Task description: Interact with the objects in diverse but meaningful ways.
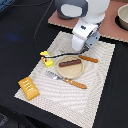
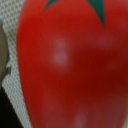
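A red tomato [image 2: 65, 70] with a green stem fills almost the whole wrist view, very close to the camera. It is hidden behind the arm in the exterior view. My gripper [image 1: 85, 47] hangs low over the far edge of the striped mat, just beyond the plate, and its fingers do not show in either view. The thin brown sausage [image 1: 70, 63] lies on the round tan plate [image 1: 64, 73]. A yellow packet [image 1: 46, 59] stands at the exterior view's left of the plate. Near the mat's front left corner lies the golden bread loaf [image 1: 28, 87].
An orange-handled fork [image 1: 54, 75] lies along the plate's near side. Another orange-handled utensil [image 1: 89, 59] lies beyond the plate. A cream bowl [image 1: 122, 17] sits on the brown board at the far right. A black cable [image 1: 37, 35] loops over the dark table.
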Available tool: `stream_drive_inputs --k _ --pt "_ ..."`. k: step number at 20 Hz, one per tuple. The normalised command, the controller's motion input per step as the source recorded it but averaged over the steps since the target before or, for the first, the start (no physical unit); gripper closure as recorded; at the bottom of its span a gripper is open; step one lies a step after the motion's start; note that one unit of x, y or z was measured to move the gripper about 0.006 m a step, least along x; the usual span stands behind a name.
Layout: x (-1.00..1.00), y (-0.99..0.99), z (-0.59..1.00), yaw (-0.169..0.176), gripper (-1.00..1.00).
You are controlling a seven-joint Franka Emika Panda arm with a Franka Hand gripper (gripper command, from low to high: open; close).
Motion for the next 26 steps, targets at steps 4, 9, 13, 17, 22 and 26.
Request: stream_drive_inputs --k 4,9,13,17,22,26 --pt "0.00 0.20 -0.37 0.000 1.00" --pt "0.00 0.14 -0.28 0.005 1.00" --pt "-0.23 0.16 0.80 0.015 1.00" --pt "-0.37 0.10 1.00 0.016 1.00" --pt "-0.54 0.09 1.00 0.024 1.00" --pt "-0.57 0.13 1.00 0.038 1.00"
